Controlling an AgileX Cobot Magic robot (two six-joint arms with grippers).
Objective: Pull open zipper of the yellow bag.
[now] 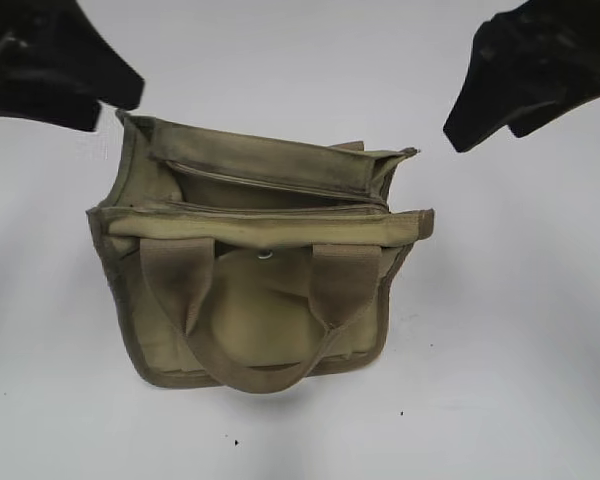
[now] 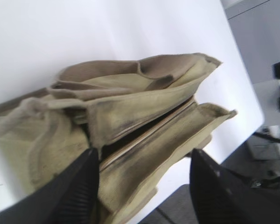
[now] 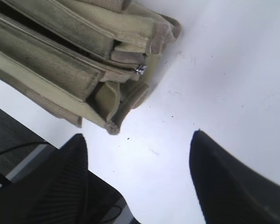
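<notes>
1. Olive-yellow canvas makes up the yellow bag point(image 1: 260, 250), which stands at the centre of the exterior view on a white tabletop point(image 1: 520, 350), one khaki webbing handle point(image 1: 270, 320) drooping over the near face.
2. Along the bag's top runs the zipper point(image 1: 270, 208); the mouth gapes along most of its length, showing the dark inside.
3. In the right wrist view the small silver pull tab point(image 3: 140, 70) sits at the end of the zip line, near the bag's corner in the upper middle of the frame.
4. The left gripper point(image 2: 144, 186) shows its jaws spread wide at the bottom of the left wrist view, one black finger point(image 2: 74, 191) touching or just beside the bag's end, nothing pinched between them.
5. The right gripper point(image 3: 140, 182) also has its jaws wide apart, over bare tabletop, clear of the bag.
6. In the exterior view both arms appear only as dark shapes in the upper left and upper right corners.
</notes>
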